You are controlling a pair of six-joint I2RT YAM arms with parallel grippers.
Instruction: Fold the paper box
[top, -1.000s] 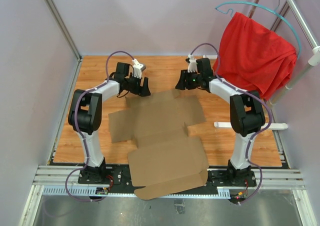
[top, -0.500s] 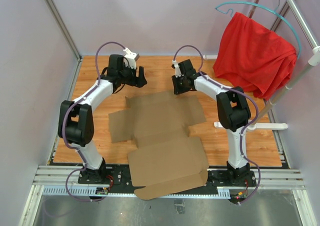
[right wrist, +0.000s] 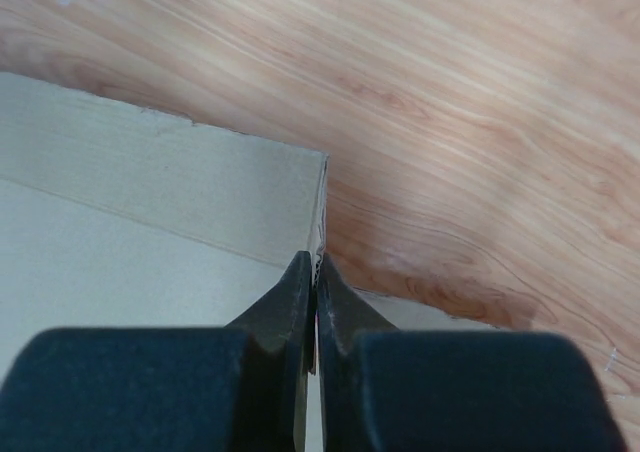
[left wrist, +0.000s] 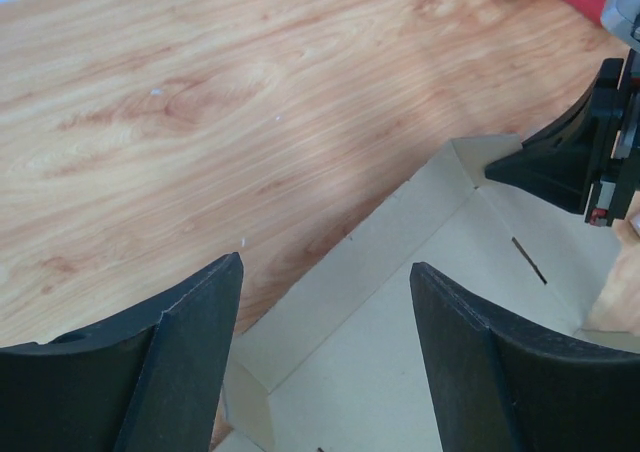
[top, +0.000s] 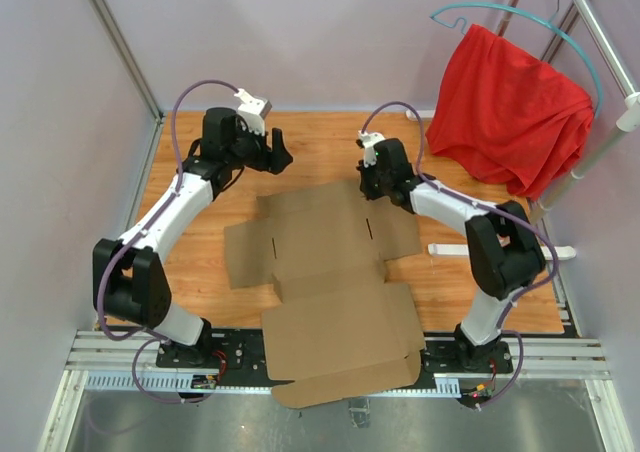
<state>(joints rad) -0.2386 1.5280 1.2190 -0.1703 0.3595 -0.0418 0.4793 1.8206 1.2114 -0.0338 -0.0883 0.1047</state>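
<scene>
1. As you look down the right wrist view, your right pincer [right wrist: 315,262] has its two fingers pressed together with no gap. The thin side edge of a cardboard flap runs straight in between the tips, so it has hold of the paper box [right wrist: 130,222].
2. From above, that right pincer [top: 368,185] sits low at the far right corner of the box's far panel.
3. Your left pincer [left wrist: 325,272] stands wide open and grips nothing. Bare wood and the far-left corner of the cardboard [left wrist: 440,322] show between its fingers [left wrist: 190,362].
4. In the top view the left pincer [top: 278,160] hangs over the wood just beyond that far-left corner, near the sheet but apart from it.
5. Across the cardboard, the left wrist camera also catches your right pincer [left wrist: 570,162] at the opposite corner.
6. The paper box [top: 330,272] lies spread out as a mostly flat brown sheet between the two arms, crease lines showing. Its near flap reaches past the near edge of the desk [top: 320,142] and over the metal rail [top: 120,352] by the arm bases.
7. Farther out, a red cloth [top: 505,112] hangs on a teal hanger [top: 480,10] at the far right — well apart from the box.
</scene>
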